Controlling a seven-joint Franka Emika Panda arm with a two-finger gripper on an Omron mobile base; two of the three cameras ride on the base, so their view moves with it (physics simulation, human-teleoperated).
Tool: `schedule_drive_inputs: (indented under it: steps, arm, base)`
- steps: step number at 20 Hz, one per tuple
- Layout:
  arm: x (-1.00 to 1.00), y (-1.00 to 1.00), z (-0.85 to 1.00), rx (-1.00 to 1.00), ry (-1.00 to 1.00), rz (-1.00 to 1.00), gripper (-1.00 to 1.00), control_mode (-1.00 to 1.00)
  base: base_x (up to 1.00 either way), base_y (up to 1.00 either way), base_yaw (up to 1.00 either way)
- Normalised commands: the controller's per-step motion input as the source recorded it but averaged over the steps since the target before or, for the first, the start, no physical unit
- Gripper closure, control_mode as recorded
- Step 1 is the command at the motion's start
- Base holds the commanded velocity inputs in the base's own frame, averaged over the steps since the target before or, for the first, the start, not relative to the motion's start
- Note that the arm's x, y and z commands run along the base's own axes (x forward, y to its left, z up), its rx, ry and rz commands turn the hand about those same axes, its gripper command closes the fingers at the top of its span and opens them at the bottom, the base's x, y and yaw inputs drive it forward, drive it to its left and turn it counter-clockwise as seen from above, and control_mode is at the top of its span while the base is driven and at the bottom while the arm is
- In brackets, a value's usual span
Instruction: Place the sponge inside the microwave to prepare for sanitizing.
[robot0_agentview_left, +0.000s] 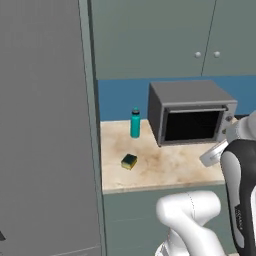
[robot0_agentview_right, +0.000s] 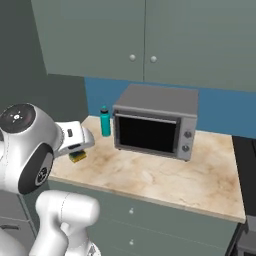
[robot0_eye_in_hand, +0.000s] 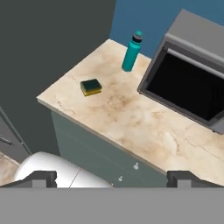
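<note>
nearby, sponge (robot0_eye_in_hand: 91, 86) bare on counter (robot0_eye_in_hand: 131, 118), teal bottle (robot0_eye_in_hand: 131, 51) capped, pincer (robot0_eye_in_hand: 112, 178) spread wide

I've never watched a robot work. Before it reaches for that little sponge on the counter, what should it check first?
1. Dark fingers spread wide: ok.
2. Nothing between them: ok.
3. Small yellow sponge with dark green top lies flat on the beige marbled counter: ok.
4. Tall teal bottle stands apart from the sponge: ok.
5. Fingers lined up over the sponge: not ok, it lies well ahead of them in the hand view.
6. Microwave door open: not ok, it is shut.
</note>
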Motion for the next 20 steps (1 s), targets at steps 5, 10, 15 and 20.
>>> schedule_drive_inputs:
  steps: [5,10,15,20]
  arm:
    - [0.0,0.0,0.0,0.0,0.0,0.0,-1.0,1.0]
    - [0.0,0.0,0.0,0.0,0.0,0.0,-1.0,1.0]
    - [0.0,0.0,0.0,0.0,0.0,0.0,-1.0,1.0]
    - [0.0,0.0,0.0,0.0,0.0,0.0,-1.0,1.0]
  base:
    - [0.06,0.32,-0.03]
    - [0.14,0.28,-0.04]
    - [0.37,0.21,-0.03]
    - [0.29,0.18,-0.03]
